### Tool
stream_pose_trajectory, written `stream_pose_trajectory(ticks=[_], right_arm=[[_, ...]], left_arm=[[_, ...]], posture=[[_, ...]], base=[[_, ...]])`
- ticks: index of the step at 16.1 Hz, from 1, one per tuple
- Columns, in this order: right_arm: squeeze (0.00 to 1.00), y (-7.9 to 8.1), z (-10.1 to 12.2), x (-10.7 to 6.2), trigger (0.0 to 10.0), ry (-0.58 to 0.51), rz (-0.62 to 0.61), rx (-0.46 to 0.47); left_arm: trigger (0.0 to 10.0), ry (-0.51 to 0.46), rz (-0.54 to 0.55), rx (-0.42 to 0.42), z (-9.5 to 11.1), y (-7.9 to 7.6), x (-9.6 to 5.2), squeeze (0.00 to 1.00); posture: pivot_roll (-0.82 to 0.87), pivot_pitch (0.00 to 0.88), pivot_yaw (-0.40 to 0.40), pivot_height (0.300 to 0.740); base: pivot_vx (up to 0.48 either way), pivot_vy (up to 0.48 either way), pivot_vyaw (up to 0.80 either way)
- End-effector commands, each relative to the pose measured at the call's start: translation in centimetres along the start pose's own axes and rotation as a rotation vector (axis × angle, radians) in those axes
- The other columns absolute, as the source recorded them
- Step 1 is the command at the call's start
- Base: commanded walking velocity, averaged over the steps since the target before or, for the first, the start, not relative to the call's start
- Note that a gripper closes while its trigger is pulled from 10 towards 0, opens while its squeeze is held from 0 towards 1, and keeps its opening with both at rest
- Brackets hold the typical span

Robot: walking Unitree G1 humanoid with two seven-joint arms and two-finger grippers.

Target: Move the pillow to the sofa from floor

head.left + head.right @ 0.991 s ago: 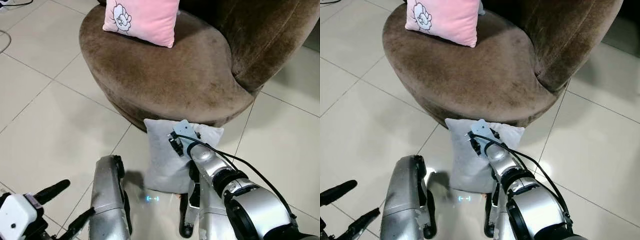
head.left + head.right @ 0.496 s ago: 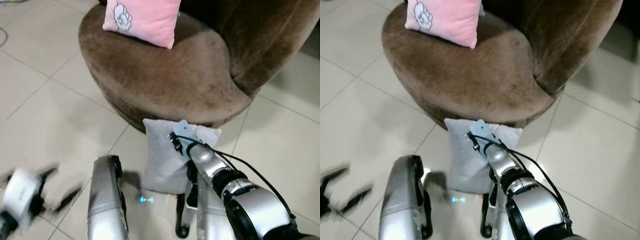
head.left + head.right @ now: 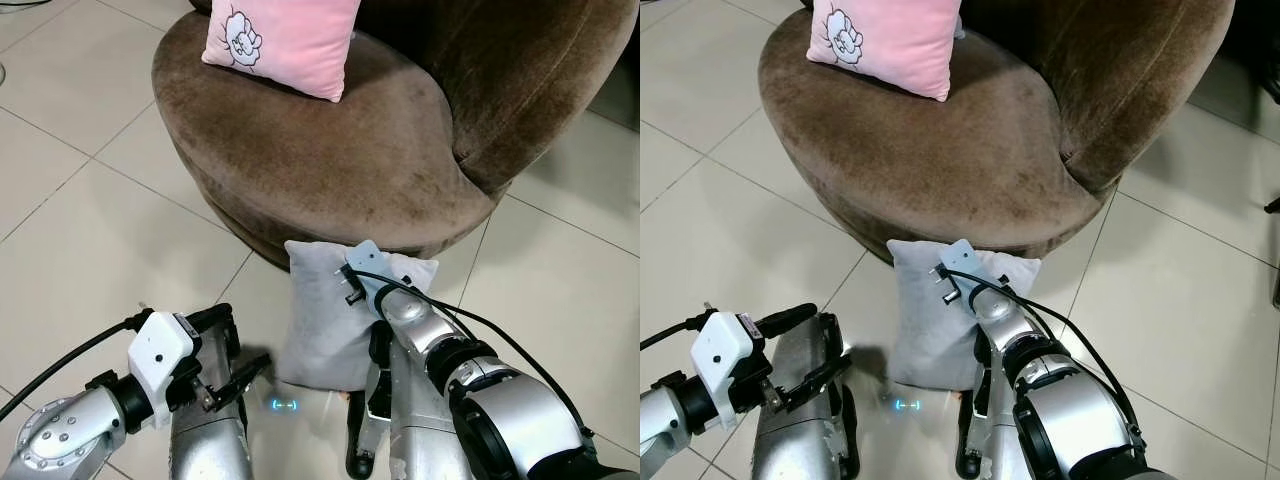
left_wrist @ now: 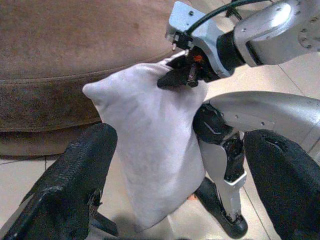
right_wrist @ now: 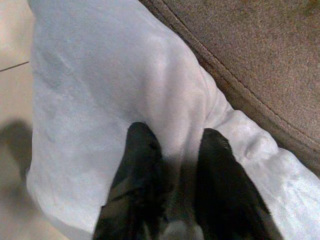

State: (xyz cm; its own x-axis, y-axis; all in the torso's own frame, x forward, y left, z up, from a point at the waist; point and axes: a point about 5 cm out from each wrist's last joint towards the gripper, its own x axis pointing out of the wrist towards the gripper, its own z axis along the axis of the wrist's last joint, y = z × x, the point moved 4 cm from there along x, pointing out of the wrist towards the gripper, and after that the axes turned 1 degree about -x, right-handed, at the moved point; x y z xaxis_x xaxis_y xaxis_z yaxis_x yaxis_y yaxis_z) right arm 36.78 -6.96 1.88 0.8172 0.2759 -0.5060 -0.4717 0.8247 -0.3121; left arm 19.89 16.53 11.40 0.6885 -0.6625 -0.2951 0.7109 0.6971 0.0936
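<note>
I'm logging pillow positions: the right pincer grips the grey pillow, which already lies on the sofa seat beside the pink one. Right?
Not quite. The right pincer does grip the grey pillow, but the left eye view shows it standing on the floor against the sofa base. The pink pillow is on the seat.

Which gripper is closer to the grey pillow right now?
Right. The right gripper pinches the grey pillow at its top edge; the left gripper hovers open beside it, not touching.

Sofa [image 3: 330, 150] backrest cut off; right fingers [image 5: 142, 165] partly sunk in pillow [image 4: 150, 145].
</note>
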Motion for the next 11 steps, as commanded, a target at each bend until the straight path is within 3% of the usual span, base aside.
stream_pose_trajectory(ticks=[1, 11], right_arm=[[0.00, 0.0, -1.0, -0.1, 0.0, 0.033, 0.009, 0.018], [0.00, 1.2, -0.7, -0.2, 0.0, -0.003, 0.082, 0.121]], left_arm=[[10.0, 0.019, -0.016, -0.011, -0.3, -0.6, -0.4, 0.26], [10.0, 0.040, 0.022, -0.040, -0.2, -1.8, -2.3, 0.26]], posture=[[0.29, 0.248, -0.123, 0.535], [0.30, 0.242, -0.117, 0.535]], base=[[0.000, 0.000, 0.00], [0.000, 0.000, 0.00]])
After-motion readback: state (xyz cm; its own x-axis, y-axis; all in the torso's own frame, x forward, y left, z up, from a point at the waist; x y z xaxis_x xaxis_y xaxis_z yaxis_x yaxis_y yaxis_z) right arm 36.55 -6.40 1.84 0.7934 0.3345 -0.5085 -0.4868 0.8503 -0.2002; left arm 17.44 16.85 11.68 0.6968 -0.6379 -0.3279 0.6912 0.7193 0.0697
